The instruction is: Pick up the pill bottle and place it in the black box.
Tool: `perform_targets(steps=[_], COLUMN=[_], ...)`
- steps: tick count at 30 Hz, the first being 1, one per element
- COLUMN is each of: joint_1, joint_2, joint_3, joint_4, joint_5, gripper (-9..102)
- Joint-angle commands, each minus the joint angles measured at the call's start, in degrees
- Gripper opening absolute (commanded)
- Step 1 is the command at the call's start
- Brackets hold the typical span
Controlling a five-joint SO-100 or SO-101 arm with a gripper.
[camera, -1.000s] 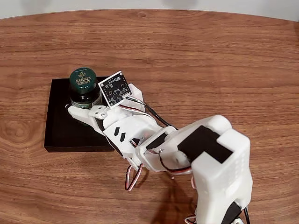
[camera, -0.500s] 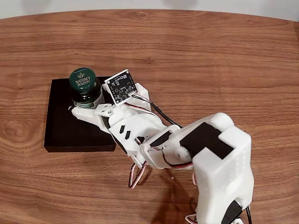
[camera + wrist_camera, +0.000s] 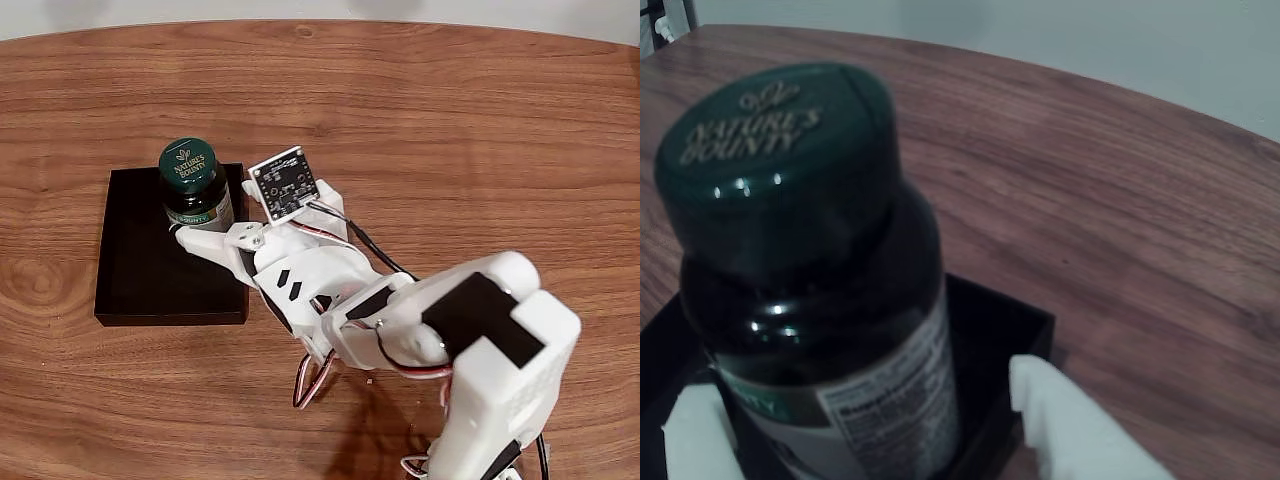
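Observation:
The pill bottle [image 3: 190, 185], dark amber with a green "Nature's Bounty" cap, stands upright in the upper right part of the black box [image 3: 140, 265]. My white gripper [image 3: 203, 215] reaches in from the right and straddles the bottle's lower body, hiding its base. In the wrist view the bottle [image 3: 820, 260] looms large between two white fingertips [image 3: 1065, 425]. The left fingertip sits against the bottle, while a dark gap separates the right fingertip from the label. Behind the bottle I see the box's corner [image 3: 1035, 325].
The wooden table [image 3: 450, 130] stretches open on every side of the box. My arm's white body and cables [image 3: 470, 350] cover the lower right of the fixed view. The table's far edge runs along the top.
The bottle and my gripper have shifted a little to the right over the box. My arm's base segments have swung right as well.

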Motion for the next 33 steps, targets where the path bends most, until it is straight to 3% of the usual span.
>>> perform_targets(steps=[1,19,33], joint_1=[1.2,11.5,23.6], joint_2=[11.8,45.6,63.2], joint_3=[3.3,27.9,29.9], joint_4=[1.1,13.6,50.7], joint_5=[0.8,2.4,-0.4], gripper=[32,28,20])
